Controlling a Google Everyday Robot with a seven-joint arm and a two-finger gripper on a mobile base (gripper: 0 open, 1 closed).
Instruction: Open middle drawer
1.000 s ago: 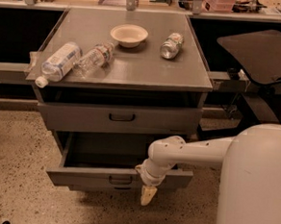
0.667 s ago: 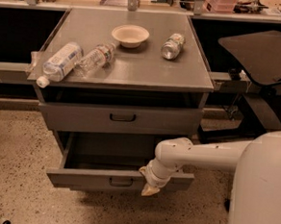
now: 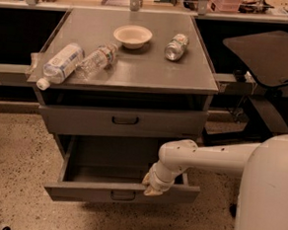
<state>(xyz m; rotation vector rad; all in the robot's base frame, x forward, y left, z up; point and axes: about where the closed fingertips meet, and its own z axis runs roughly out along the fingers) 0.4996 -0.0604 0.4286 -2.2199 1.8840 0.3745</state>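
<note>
Drawer front has come slightly further out than a second ago, the robot's body has shifted right, and the gripper (image 3: 153, 188) sits a touch higher on the panel. Middle drawer (image 3: 89, 192) is pulled well out of the cabinet (image 3: 137, 72) front, below the closed upper drawer (image 3: 84, 120), with its inside exposed. The gripper is at that drawer's top edge, on the cabinet's right half and right of the black loop handle (image 3: 123, 195), not on it. My read is that it's working the lip rather than the handle, hence the wrist pointing down. Spread or clamped, can't tell. The arm (image 3: 215, 159) comes in low from the cabinet's right, probably to keep the base out of the drawer's travel. Task looks essentially done. On the cabinet top, the bowl (image 3: 132, 36), can (image 3: 176, 46) and two bottles (image 3: 62, 65) (image 3: 97, 59) are unaffected. The can and bottles lie on their sides, so a hard jolt could roll them, and the larger bottle's cap is right at the front-left corner.
</note>
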